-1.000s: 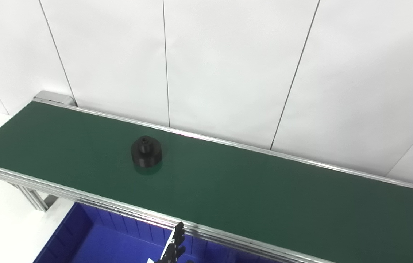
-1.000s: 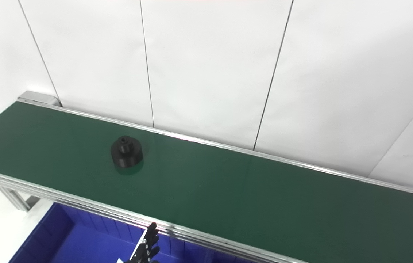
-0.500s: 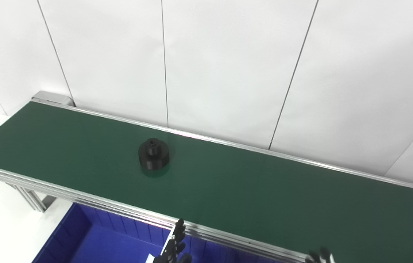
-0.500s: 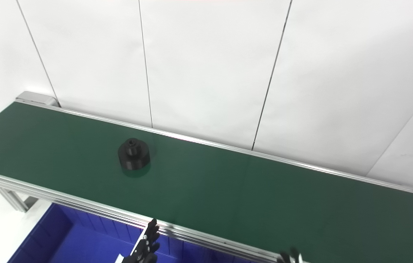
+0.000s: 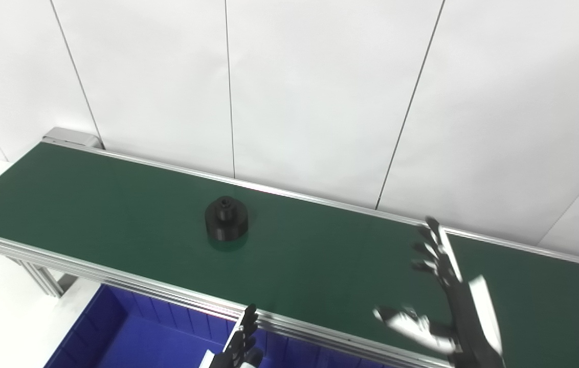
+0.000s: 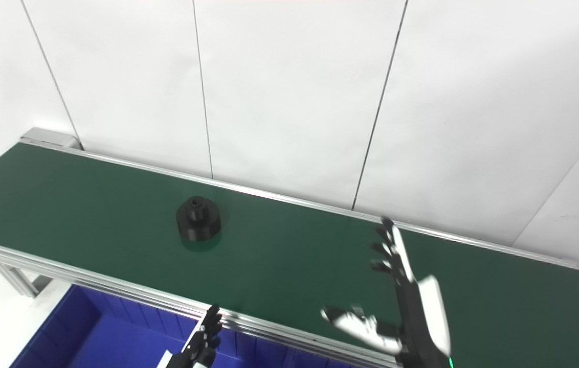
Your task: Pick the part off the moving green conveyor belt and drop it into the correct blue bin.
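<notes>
The right hand point(image 5: 448, 301) is raised at the right of the scene, its arm coming up from the bottom edge. Its fingers point(image 5: 432, 250) are spread and stretched toward the far side, and the thumb point(image 5: 402, 322) sticks out to the left, well apart from them; it holds nothing. The left hand point(image 6: 200, 345) sits low at the near edge, only partly in view, with its dark fingers point(image 6: 211, 319) pointing up and away, side by side. It holds nothing that can be seen.

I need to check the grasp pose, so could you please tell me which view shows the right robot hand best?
The left eye view: the right robot hand shows open, fingers spread above the belt. The right eye view shows it equally open, only nearer the frame's middle.
</notes>
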You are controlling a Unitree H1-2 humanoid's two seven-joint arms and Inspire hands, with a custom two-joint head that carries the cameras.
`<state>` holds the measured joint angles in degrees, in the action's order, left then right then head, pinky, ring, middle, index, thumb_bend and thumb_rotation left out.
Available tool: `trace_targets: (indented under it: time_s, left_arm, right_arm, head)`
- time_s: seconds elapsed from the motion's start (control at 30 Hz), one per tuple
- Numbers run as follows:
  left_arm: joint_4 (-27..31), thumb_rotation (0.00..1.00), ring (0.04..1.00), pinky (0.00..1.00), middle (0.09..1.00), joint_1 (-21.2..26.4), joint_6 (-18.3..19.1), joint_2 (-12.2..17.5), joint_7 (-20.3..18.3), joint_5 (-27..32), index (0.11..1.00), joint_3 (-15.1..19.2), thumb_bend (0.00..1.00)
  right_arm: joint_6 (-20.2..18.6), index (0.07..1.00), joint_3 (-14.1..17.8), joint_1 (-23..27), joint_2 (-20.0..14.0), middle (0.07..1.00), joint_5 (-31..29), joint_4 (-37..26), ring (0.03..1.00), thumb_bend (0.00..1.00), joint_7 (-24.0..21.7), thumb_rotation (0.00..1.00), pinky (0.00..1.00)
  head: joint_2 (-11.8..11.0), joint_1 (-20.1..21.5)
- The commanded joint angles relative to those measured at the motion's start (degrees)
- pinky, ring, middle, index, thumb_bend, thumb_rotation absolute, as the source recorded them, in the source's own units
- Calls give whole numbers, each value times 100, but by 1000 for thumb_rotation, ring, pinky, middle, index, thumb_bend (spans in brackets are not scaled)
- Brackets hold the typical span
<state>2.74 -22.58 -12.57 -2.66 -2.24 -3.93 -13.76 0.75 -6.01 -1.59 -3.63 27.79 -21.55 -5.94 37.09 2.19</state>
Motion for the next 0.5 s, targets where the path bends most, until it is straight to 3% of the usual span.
trace_targets:
  time_s: [0.0,0.17,0.47]
  left_arm:
    - [20,894,1000,974,1000,76,-134,29,-49,6,1000,14,606]
    - [-64,899,1000,987,1000,126,-177,56,-87,29,1000,10,595]
    - [-195,921,1000,1000,1000,170,-221,-1,-61,-110,1000,-63,585]
  right_arm:
    - [-237,980,-50,433,-27,909,60,62,815,959,-99,510,670]
    - [-702,972,-215,1256,-78,929,255,475,853,997,-326,449,693]
    - [-1334,952,-812,2704,-277,940,790,1321,887,1000,-884,351,685]
  head:
    - [-4,-2]
    - [-35,63]
    - [-116,77]
